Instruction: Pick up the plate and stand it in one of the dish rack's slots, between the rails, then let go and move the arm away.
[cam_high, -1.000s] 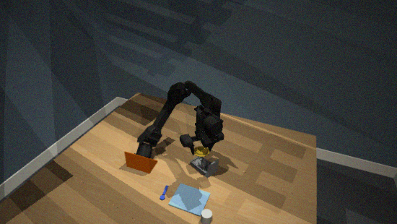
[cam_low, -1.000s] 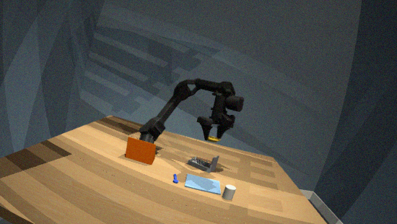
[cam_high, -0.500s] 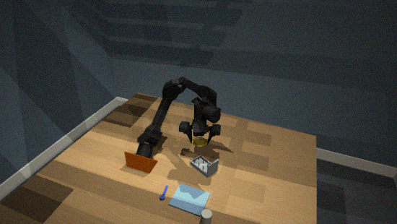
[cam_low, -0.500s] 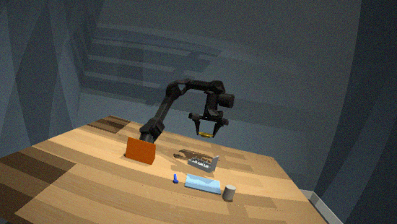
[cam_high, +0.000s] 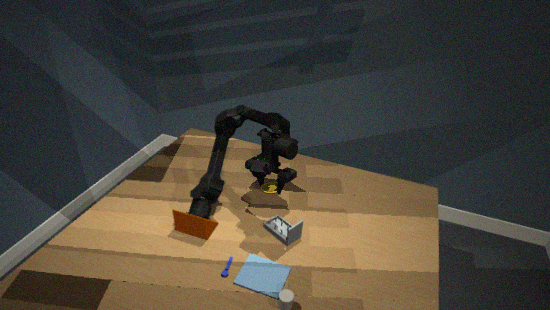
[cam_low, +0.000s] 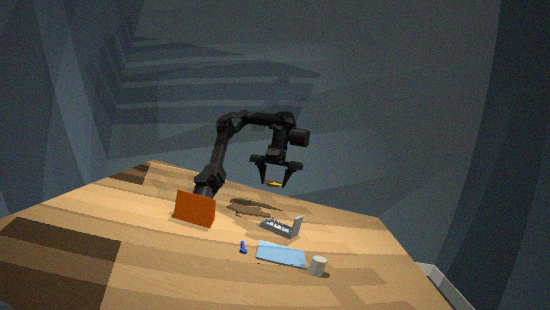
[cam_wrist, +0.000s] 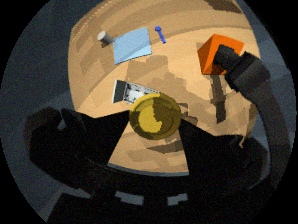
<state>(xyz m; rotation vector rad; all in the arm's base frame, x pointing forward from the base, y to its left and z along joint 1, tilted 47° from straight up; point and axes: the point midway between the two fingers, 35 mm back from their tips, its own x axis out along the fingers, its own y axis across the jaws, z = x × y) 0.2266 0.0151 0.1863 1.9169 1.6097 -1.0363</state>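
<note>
The yellow plate (cam_high: 270, 187) (cam_low: 273, 184) (cam_wrist: 149, 117) is held by opposite edges between the fingers, lying about flat, well above the table. My gripper (cam_high: 270, 188) (cam_low: 274, 185) (cam_wrist: 154, 116) is shut on it and points down. The small grey dish rack (cam_high: 296, 232) (cam_low: 298, 226) (cam_wrist: 119, 91) stands on the table, with a tall end plate and short rails. In the top and exterior views it is lower and to the right of the plate. In the wrist view the plate's edge overlaps one end of the rack. The rack's slots are too small to tell apart.
An orange panel (cam_high: 195, 225) (cam_low: 195, 209) (cam_wrist: 210, 52) stands by the arm's base. A blue spoon (cam_high: 226, 273) (cam_low: 243, 248) (cam_wrist: 160, 34), a light blue mat (cam_high: 262, 275) (cam_low: 281, 254) (cam_wrist: 132, 45) and a grey cylinder (cam_high: 286, 299) (cam_low: 317, 266) (cam_wrist: 105, 37) are in front of the rack.
</note>
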